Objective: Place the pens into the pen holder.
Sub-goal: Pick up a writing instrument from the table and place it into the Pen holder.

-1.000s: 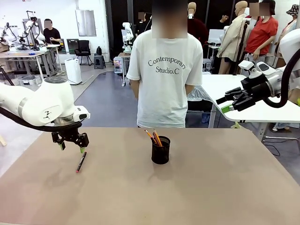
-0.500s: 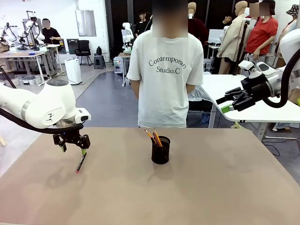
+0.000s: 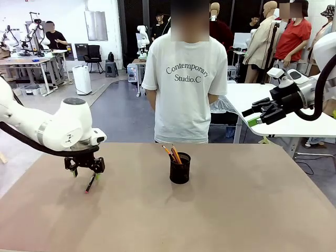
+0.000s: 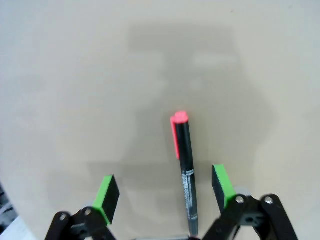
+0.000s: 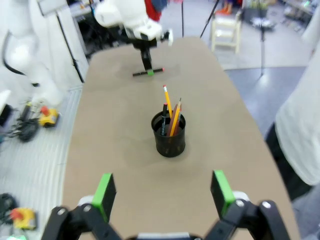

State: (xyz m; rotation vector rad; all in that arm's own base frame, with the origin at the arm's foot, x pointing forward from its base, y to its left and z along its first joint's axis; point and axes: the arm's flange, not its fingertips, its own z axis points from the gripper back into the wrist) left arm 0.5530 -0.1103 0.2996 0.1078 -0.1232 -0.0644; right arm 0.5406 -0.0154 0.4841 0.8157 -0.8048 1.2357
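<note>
A black pen with one red end [image 3: 90, 185] lies on the brown table, left of centre. My left gripper [image 3: 85, 172] hangs open just over its far end. In the left wrist view the pen [image 4: 184, 165] lies between the green pads [image 4: 108, 197], closer to the right one, and neither pad touches it. The black mesh pen holder [image 3: 180, 168] stands mid-table with a yellow pencil [image 3: 169, 151] and a reddish-brown one [image 3: 176, 155] sticking out. My right gripper [image 3: 252, 116] is open and empty, high off the table's right side; its view looks down on the pen holder [image 5: 170, 134].
A person in a white T-shirt [image 3: 185, 84] stands at the far edge, hands behind the back. The table [image 3: 236, 210] is bare around the holder. A white table [image 3: 294, 123] stands beyond the right corner.
My left arm has come down and slightly right, bringing the open gripper over the pen's far end. The right arm, the holder and the pen have not moved.
</note>
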